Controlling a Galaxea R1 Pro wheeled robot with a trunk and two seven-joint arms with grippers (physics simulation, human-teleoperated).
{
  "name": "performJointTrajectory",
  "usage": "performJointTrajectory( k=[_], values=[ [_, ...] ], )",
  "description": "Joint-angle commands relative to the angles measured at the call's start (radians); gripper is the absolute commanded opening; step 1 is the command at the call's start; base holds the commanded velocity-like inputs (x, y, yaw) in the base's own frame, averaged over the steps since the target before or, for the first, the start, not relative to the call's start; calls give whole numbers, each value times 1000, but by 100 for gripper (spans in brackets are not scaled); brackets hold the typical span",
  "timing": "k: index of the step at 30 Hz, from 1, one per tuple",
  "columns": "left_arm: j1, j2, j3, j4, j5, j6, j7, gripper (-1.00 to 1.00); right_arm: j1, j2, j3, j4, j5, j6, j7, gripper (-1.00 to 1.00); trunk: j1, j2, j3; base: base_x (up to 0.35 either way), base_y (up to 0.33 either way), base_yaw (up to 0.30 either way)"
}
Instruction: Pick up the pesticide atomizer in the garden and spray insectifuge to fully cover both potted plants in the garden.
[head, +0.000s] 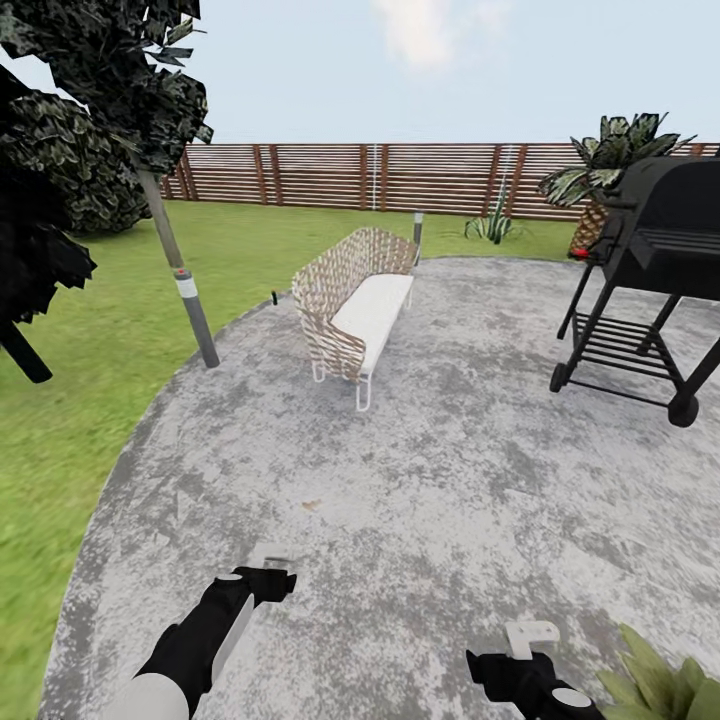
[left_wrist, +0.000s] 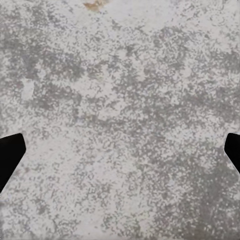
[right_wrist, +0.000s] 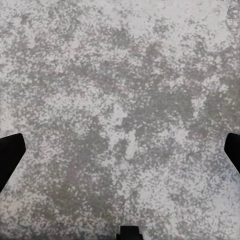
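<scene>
Broad, pointed light-green leaves of one potted plant (head: 668, 685) show at the lower right corner of the head view, just right of my right gripper (head: 530, 634). Both grippers hang low over the grey paving (head: 450, 480). My left gripper (head: 272, 566) is open, its black fingertips (left_wrist: 10, 155) standing far apart with only paving between them. The right gripper (right_wrist: 120, 155) is open too, with its fingertips (right_wrist: 10, 152) wide apart over bare paving. A tiny dark upright object (head: 275, 297) stands at the lawn's edge left of the bench, too small to tell whether it is the pesticide atomizer.
A wicker bench (head: 355, 310) with a white cushion stands ahead. At the right are a black grill (head: 650, 270) and a palm (head: 600, 180). A grey bollard (head: 418, 235) and a spiky plant (head: 490, 228) are near the brown slatted fence (head: 400, 178). Left: lawn (head: 90, 330), slanted post (head: 185, 285), dark tree (head: 70, 130).
</scene>
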Motion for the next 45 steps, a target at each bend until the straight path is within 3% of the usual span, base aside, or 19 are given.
performJointTrajectory(
  k=[1, 16, 45],
  values=[
    [0, 0, -1, -2, 1, 5, 0, 100, 0, 0, 0, -2, 0, 5, 0, 100, 0, 0, 0, 7, 9, 31],
    [0, 0, -1, -2, 0, 5, 0, 100, 0, 0, 0, -2, 0, 4, 0, 100, 0, 0, 7, 1, 1, 21],
    [0, 0, -1, -2, 1, 5, 0, 100, 0, 0, 0, -2, 0, 5, 0, 100, 111, -203, -84, 0, 0, 0]
  ],
)
